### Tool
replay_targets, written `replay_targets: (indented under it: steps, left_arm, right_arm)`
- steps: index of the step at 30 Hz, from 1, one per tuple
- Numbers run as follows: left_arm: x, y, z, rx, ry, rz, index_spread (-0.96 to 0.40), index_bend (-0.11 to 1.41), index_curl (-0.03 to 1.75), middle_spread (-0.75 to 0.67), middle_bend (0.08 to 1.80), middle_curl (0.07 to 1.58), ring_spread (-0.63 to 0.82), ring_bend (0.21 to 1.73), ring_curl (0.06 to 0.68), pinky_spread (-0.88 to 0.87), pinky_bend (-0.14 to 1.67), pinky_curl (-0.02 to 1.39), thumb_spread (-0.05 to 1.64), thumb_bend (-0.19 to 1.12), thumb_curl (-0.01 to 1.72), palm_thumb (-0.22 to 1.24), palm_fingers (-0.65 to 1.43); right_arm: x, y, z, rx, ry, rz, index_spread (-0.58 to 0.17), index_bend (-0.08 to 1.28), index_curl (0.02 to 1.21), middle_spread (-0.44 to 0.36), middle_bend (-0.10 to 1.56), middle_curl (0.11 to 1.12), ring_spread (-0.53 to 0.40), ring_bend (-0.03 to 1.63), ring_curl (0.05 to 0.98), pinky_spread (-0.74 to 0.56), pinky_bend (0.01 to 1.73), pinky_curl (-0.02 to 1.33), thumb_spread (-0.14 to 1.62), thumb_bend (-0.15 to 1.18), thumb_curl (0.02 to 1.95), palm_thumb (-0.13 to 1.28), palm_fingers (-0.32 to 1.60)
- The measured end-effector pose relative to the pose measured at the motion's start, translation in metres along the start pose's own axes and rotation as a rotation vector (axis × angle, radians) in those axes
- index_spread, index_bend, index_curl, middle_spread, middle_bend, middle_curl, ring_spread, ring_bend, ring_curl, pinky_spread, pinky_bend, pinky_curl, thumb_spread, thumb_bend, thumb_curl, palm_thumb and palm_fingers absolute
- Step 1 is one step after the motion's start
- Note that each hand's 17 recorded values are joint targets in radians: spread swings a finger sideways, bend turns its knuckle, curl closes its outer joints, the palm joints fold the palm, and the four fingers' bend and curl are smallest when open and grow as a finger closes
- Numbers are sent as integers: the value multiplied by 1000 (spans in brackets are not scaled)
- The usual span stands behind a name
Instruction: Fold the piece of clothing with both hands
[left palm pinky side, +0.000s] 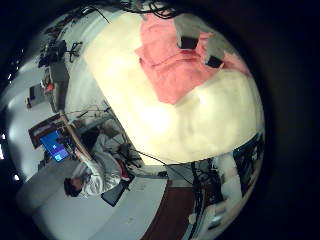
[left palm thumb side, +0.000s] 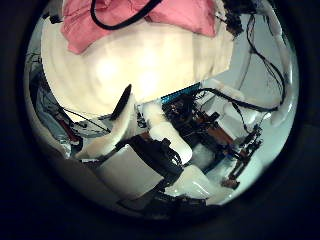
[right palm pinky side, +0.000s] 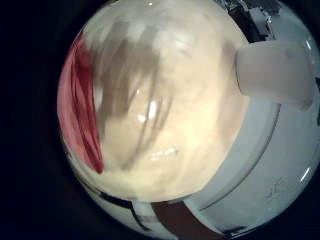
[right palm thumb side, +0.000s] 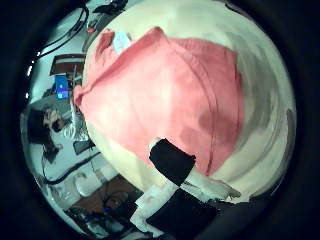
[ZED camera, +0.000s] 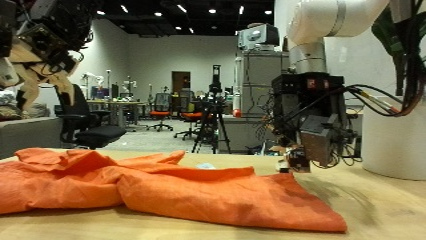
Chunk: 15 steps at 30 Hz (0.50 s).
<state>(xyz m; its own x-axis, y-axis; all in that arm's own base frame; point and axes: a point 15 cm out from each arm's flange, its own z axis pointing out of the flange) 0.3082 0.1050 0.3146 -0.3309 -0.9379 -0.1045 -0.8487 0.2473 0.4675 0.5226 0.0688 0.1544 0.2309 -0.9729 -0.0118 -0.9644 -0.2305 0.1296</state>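
An orange piece of clothing (ZED camera: 147, 185) lies rumpled and spread out on the pale table (ZED camera: 380, 205). My right hand (ZED camera: 304, 145) hangs low just above the cloth's end, its fingers pointing down and relaxed, gripping nothing. The right thumb side palm view is filled by the clothing (right palm thumb side: 160, 90), with one of the hand's own fingers (right palm thumb side: 180, 165) over it. My left hand (ZED camera: 40, 45) is high above the other end of the cloth, open and empty. From there the clothing (left palm pinky side: 175, 65) looks small, with the left hand's own fingers over it.
A large white pot (ZED camera: 397, 140) stands on the table past my right hand. Bare tabletop (right palm pinky side: 170, 130) stretches beside the cloth's edge (right palm pinky side: 80, 100). Office chairs and equipment racks stand behind the table.
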Motion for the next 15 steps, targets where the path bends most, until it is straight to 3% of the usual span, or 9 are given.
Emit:
replay_targets:
  steps: [6, 15]
  left_arm:
    - [1, 4, 0, 4, -6, 2, -24, 154, 306, -77, 273, 424, -24, 662, 277, 65, 327, 394, 1073, -22, 307, 492, 233]
    - [-1, 3, 1, 0, -6, -2, -24, 157, 305, -77, 281, 426, -26, 667, 276, 58, 335, 389, 1073, -22, 307, 492, 230]
  right_arm:
    - [1, -6, 14, -30, -1, 13, -174, 167, 284, 55, 297, 376, 17, 502, 297, 146, 255, 277, 1116, -21, 279, 374, 422]
    - [-13, 9, 31, -176, 8, -18, -201, 204, 330, 16, 393, 413, -50, 563, 301, 125, 183, 244, 1058, -29, 274, 323, 555]
